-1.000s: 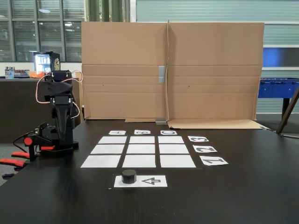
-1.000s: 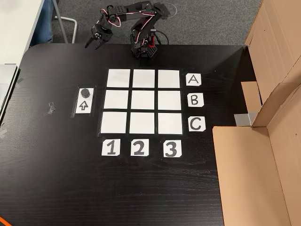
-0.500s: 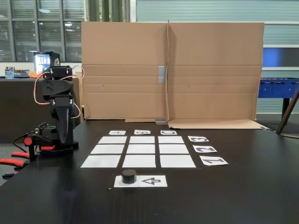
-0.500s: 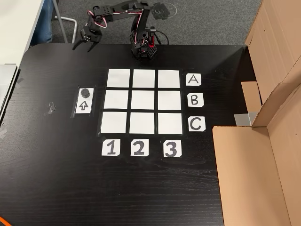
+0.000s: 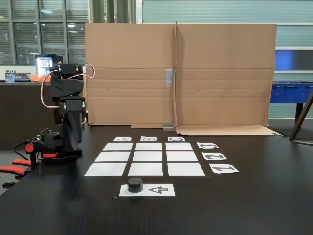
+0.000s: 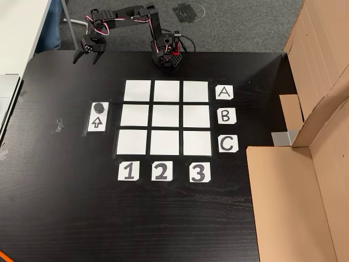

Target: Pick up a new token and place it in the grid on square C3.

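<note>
The black token (image 6: 98, 106) (image 5: 135, 184) sits on the end of a white arrow sheet (image 6: 96, 122) (image 5: 159, 190), to the left of the grid (image 6: 167, 117) (image 5: 148, 156) in the high fixed view. Square C3 (image 6: 197, 143) (image 5: 179, 146) is bare white paper where the C label (image 6: 228, 143) meets the 3 label (image 6: 199, 172). My gripper (image 6: 86, 57) hangs open and empty over the table's far left edge, well above and behind the token. In the low fixed view the arm (image 5: 67, 93) stands at the left.
The arm's base (image 6: 168, 54) is clamped at the table's far edge behind row A. Cardboard walls (image 6: 305, 164) (image 5: 178, 73) close off the side beyond the letter labels. A small scrap (image 6: 59, 126) lies on the dark table left of the arrow sheet.
The arm has swung and stretched out leftward in the high view, carrying the open gripper away from its base toward the token's side. The token and papers have not moved.
</note>
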